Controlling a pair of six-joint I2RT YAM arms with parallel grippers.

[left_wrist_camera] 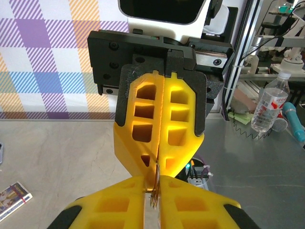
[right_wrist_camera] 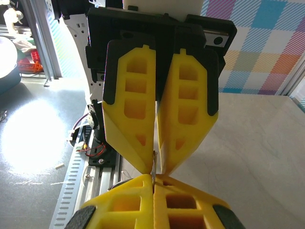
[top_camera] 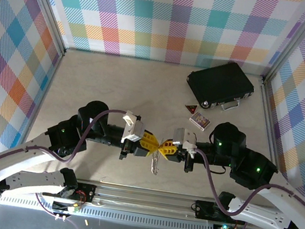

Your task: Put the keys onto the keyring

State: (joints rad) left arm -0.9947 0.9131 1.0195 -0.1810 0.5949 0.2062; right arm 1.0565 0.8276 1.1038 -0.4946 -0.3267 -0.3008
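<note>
Left gripper (top_camera: 153,144): above the near middle of the table (top_camera: 105,84), pointing right, tip to tip with the other gripper.
Right gripper (top_camera: 162,146): pointing left, tips meeting the left tips; actual contact too small to judge from above.
Right fingers (right_wrist_camera: 119,205): pressed together and clamped on a thin metal edge that reads as the keyring (left_wrist_camera: 155,188); lower parts cut off by the bottom of the right wrist view.
Left fingers (right_wrist_camera: 121,138): almost together, with a narrow slit between them that stays open at the tips and the same thin metal running into it; cannot tell whether the pads press on it.
Keyring: seen edge-on only, as a thin curved line between the yellow tips; most of the loop hidden by the fingers on both sides.
Keys (top_camera: 155,164): hanging just below the meeting tips, silver-grey, over the table near its front edge. Number hard to tell and teeth not resolved. Upper end hidden behind the tips, so the join to the ring cannot be made out.
Black case (top_camera: 220,84): at the far right of the table, lid down, well apart from both grippers.
Patterned card (top_camera: 200,120): flat on the table between the case and the right arm; cut off at the lower left edge of the left wrist view.
Small red triangular piece (top_camera: 191,107): just beside the card, too small to identify.
</note>
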